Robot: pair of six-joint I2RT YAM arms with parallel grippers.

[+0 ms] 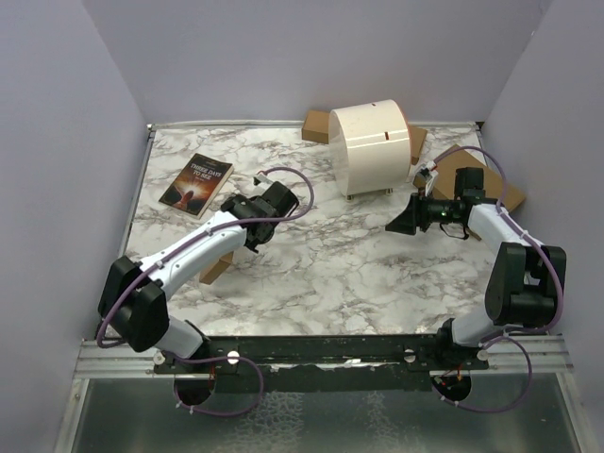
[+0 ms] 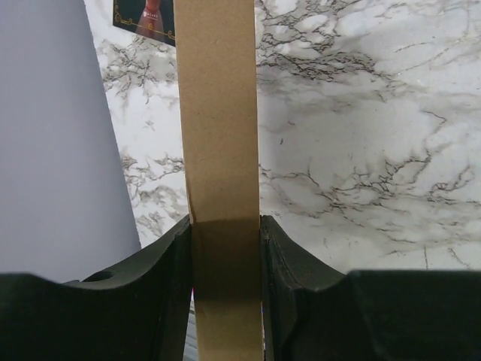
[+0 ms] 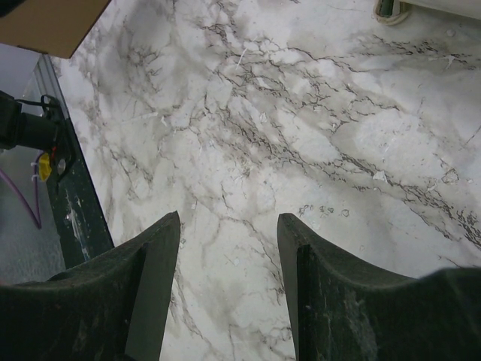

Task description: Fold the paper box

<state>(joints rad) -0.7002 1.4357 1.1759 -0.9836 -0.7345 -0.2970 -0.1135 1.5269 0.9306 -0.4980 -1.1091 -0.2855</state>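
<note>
The left end effector (image 2: 223,226) grips a tall strip of the brown paper box (image 2: 218,113), its two fingers pressed against either face of the cardboard. The strip runs straight ahead from the jaws, over the marbled bench (image 1: 349,264). In the left wrist view, a corner of a dark-covered book (image 1: 195,184) shows just left of the strip's far end. From above, more of the same brown cardboard shows beneath the left arm, behind its end effector. The right end effector (image 3: 228,218) hangs above bare marble, its jaws moderately apart with nothing between them. It points toward the left arm and is well apart from it. A white cylinder (image 1: 373,149) stands on the bench beyond it.
</note>
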